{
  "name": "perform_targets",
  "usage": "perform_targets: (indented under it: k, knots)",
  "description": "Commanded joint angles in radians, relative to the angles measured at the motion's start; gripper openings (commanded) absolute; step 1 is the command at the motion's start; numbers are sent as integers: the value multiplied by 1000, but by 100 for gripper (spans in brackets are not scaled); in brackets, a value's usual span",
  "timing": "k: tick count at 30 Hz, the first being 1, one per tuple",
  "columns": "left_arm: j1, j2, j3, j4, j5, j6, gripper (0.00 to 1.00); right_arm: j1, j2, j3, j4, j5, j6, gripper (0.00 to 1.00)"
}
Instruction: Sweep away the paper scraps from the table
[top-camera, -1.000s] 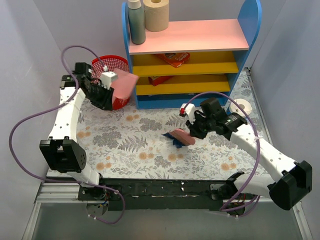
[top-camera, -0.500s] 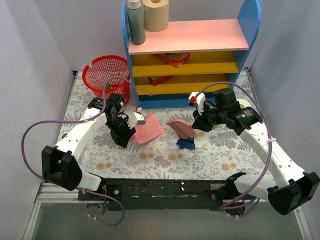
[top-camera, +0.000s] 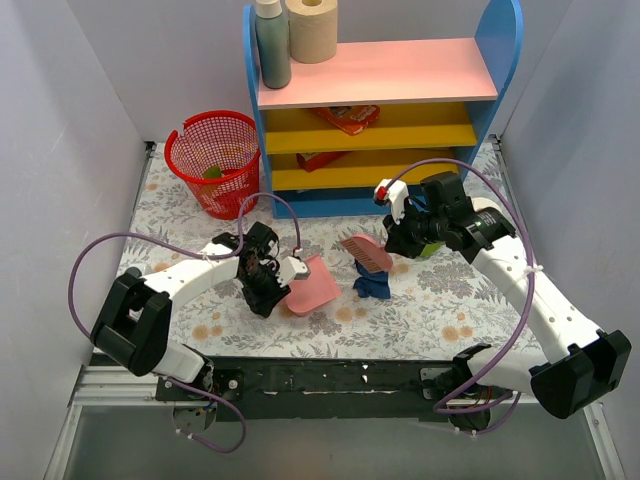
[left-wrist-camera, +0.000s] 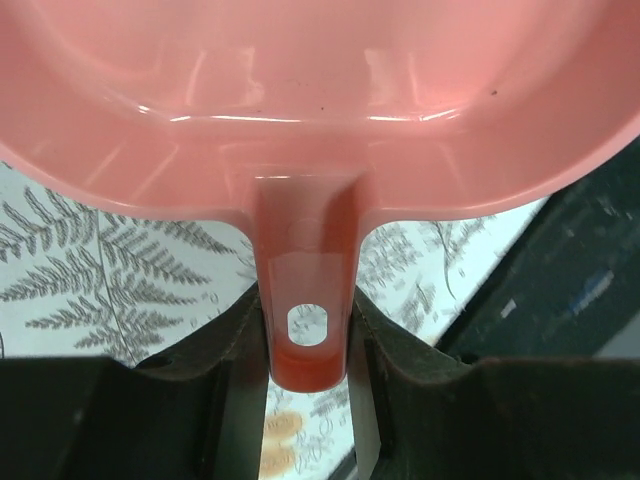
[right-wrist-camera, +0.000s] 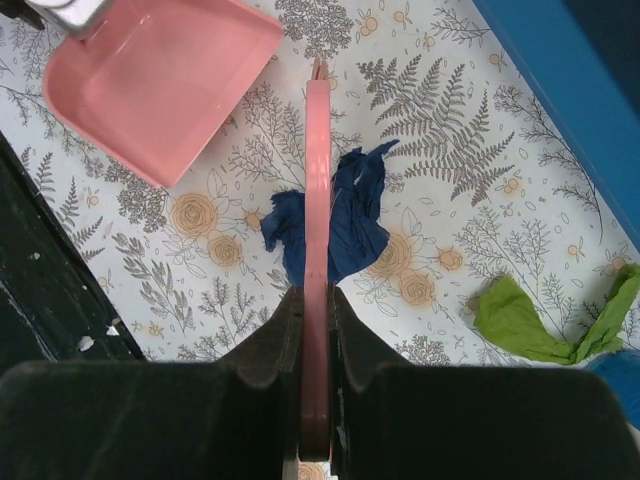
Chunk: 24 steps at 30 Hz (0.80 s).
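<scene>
A dark blue paper scrap (top-camera: 374, 288) lies on the fern-print table (top-camera: 450, 310) at centre; it also shows in the right wrist view (right-wrist-camera: 362, 215). My right gripper (top-camera: 402, 240) (right-wrist-camera: 316, 300) is shut on a pink brush (top-camera: 368, 253) (right-wrist-camera: 317, 180), held just over and behind the blue scrap. My left gripper (top-camera: 272, 277) (left-wrist-camera: 308, 340) is shut on the handle of a pink dustpan (top-camera: 312, 290) (left-wrist-camera: 320, 100), which lies low on the table left of the scrap, apart from it. A green scrap (right-wrist-camera: 530, 315) lies right of the brush.
A red basket (top-camera: 212, 160) stands at the back left with a green scrap inside. The blue, pink and yellow shelf unit (top-camera: 380, 130) stands along the back, close behind the right arm. The black base rail (top-camera: 330, 375) runs along the near edge.
My left arm has brought the dustpan from the basket down to the table, left of the blue scrap. My right gripper has drawn the brush back and up behind the scrap.
</scene>
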<state>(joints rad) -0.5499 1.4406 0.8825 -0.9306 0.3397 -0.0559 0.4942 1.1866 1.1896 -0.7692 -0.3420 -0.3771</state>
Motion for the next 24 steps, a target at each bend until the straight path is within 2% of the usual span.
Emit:
perform_targets:
  k: [1,6,9,19,24]
  knots:
    - [-2,-28,-60,236,1,-79,21,-3,4,42,47,-6,24,1]
    - [-2,-86,-152,337,-5,-50,39,-5,13,62,31,9,21,1]
    - [-2,-131,-184,364,24,-50,43,-8,21,71,18,26,9,1]
    - [-2,-178,-260,432,56,-76,41,-23,53,102,-4,29,1,1]
    - [-2,-177,-270,441,65,-71,35,-23,73,122,-1,21,4,1]
